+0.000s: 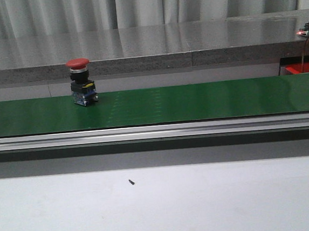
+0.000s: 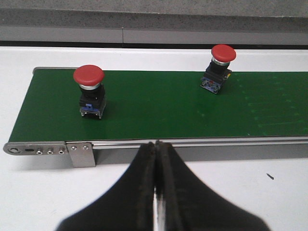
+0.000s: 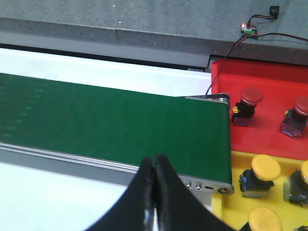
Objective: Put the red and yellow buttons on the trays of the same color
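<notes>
Red buttons (image 2: 89, 89) (image 2: 219, 67): two, upright on the green conveyor belt (image 2: 159, 108), one near its left end, one further along; neither held. Red tray (image 3: 269, 115) and yellow tray (image 3: 240, 207): at the belt's right end, each already holding buttons of its own colour. Risk: a button could ride off the belt end unsorted, or tip if pinched off-centre under its mushroom cap. Left gripper (image 2: 156, 159) and right gripper (image 3: 154, 171): each short of the belt's near rail, fingers pressed together, empty.

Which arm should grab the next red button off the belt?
Left, likely. Both red buttons show on the belt ahead of the shut left pincer; the right wrist view shows none there.
</notes>
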Available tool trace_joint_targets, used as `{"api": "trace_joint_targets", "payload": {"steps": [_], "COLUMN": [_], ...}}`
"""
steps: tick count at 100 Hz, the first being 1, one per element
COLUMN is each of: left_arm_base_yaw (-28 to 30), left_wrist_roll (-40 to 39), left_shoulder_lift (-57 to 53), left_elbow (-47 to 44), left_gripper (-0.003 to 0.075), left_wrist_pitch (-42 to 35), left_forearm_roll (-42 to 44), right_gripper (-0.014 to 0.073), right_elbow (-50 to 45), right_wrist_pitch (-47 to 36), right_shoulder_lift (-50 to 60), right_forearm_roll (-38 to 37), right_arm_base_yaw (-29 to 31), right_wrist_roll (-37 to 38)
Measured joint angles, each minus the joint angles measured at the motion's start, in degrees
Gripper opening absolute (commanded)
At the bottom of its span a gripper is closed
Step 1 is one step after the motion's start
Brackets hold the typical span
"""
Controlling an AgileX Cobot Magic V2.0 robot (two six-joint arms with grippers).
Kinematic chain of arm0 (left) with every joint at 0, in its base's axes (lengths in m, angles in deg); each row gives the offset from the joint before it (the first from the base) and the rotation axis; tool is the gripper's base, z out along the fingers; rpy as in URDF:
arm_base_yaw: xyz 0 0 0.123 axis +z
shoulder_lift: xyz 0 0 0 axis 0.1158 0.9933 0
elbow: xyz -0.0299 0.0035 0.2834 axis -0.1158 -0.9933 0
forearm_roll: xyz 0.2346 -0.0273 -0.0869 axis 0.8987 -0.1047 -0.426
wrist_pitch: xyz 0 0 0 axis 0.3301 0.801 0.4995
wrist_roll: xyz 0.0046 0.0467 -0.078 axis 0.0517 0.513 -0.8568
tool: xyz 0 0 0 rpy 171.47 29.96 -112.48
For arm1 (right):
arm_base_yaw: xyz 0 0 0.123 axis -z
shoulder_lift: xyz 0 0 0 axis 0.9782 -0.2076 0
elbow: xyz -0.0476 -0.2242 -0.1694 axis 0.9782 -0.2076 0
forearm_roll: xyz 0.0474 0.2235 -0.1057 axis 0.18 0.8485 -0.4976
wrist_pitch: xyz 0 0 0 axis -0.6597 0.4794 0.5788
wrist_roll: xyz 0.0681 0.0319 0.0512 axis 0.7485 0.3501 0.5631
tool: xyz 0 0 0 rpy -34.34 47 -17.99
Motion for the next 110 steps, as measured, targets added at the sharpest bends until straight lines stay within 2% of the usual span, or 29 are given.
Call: {"api": "trace_joint_targets", "payload": {"steps": [33,40,50,59,67,75,82,110], "left_arm_base_yaw": [0.0,0.0,0.0,0.0,0.0,0.0,0.0,0.0], "left_wrist_roll": [0.0,0.0,0.0,0.0,0.0,0.0,0.0,0.0], "left_shoulder_lift": [0.0,0.0,0.0,0.0,0.0,0.0,0.0,0.0], "left_elbow": [-0.1,-0.1,-0.1,-0.1,-0.1,-0.1,-0.1,-0.1], "left_gripper": [-0.002,-0.002,-0.002,-0.002,-0.002,-0.002,-0.002,-0.002], "left_wrist_pitch": [0.3,0.4,0.5,0.5,0.5,0.5,0.5,0.5], "left_forearm_roll": [0.0,0.0,0.0,0.0,0.0,0.0,0.0,0.0], "right_gripper": [-0.0064,-0.0041,0.0106,0.0328,0.0485,0.0587,0.061,0.0611], "right_elbow": [13.3,16.6,21.2,25.6,29.5,34.1,38.3,57.0], "right_wrist_pitch": [6.8,8.7,11.0,12.7,14.0,15.6,17.5,25.6], "right_shoulder_lift": [-16.1,-20.1,-26.3,-31.4,-35.6,-39.8,-43.8,-60.3], "right_forearm_roll": [0.0,0.0,0.0,0.0,0.0,0.0,0.0,0.0], "right_arm_base_yaw": [-5.8,-7.0,-8.8,-11.0,-12.8,-14.8,-16.5,-23.9], "right_wrist_roll": [0.0,0.0,-0.1,-0.2,-0.4,-0.4,-0.4,-0.4]}}
